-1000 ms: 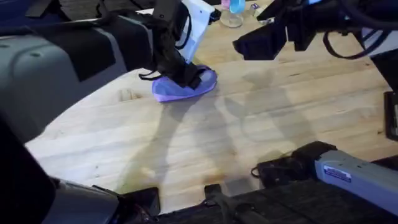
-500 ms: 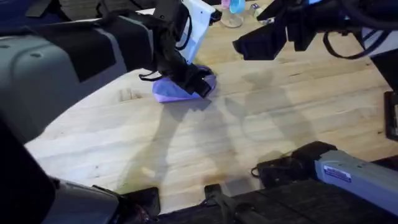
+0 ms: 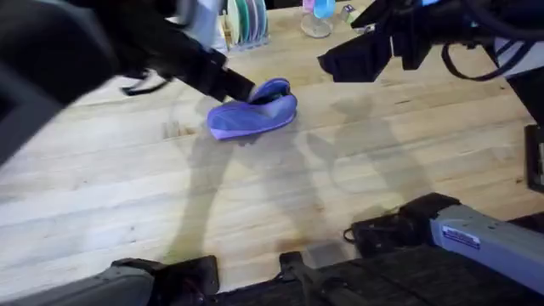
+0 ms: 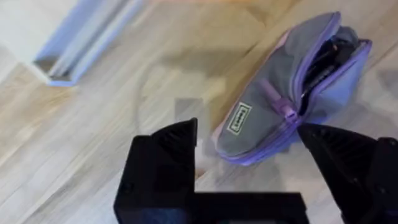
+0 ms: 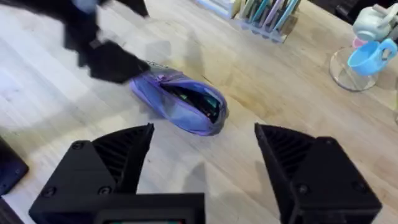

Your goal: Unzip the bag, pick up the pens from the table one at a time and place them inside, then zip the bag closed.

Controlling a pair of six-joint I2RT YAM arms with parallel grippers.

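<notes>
The bag is found lying on the table, toward 12 o'clock in the overhead view and slightly left of centre. Its zipper is observed open along the top edge, and dark stick-shaped pens are seen inside through the gap. A small rectangular label is noted on the bag's side, and a purple zipper pull lies across the fabric near the opening. The left gripper is held wide, its 2 black fingers spread apart with nothing between them; in its wrist view, the bag's rounded end lies between and just beyond the fingertips. In the overhead view the left arm is seen reaching in from 10 o'clock, its tip just beside the bag. The right gripper is likewise held wide and holds nothing; it hangs above the table with the bag ahead of it and well apart. In the right wrist view, a rack of coloured plates and a blue cup on a clear stand are recorded beyond the bag.
</notes>
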